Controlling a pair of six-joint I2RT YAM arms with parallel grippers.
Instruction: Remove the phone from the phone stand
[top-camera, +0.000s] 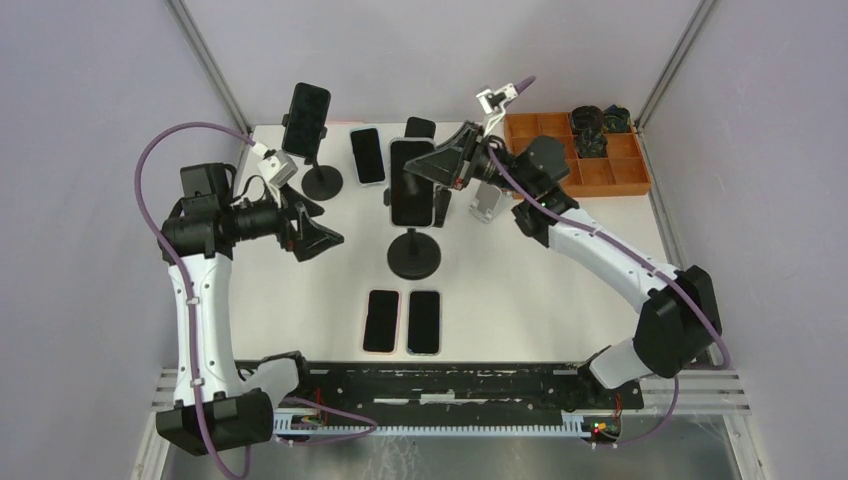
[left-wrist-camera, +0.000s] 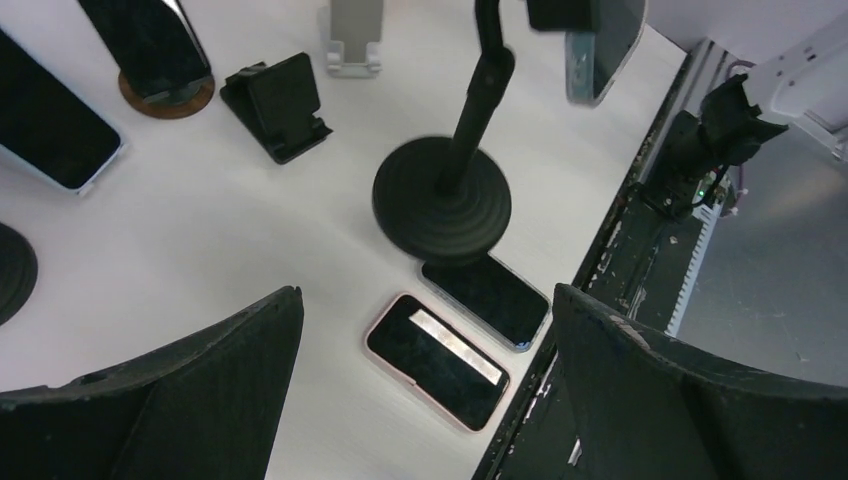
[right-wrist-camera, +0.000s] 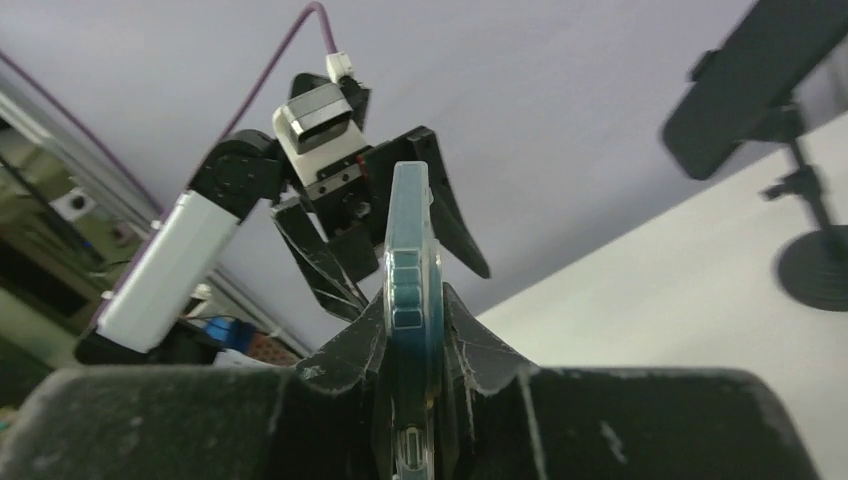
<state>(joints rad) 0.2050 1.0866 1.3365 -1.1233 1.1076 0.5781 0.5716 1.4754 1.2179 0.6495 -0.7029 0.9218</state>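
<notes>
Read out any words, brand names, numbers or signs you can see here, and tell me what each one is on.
None can be read. The black-screened phone in the right pincer is blank, as is the pink-cased phone lying flat; the pale bar on its glass looks like glare, not writing. The orange plastic tray shows no label.

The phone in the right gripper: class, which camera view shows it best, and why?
Top external: the phone shows most of its dark screen, with a finger of the right gripper over part of it. Right wrist shows only its thin edge between the fingers. Left wrist catches just a corner at the frame's top.
</notes>
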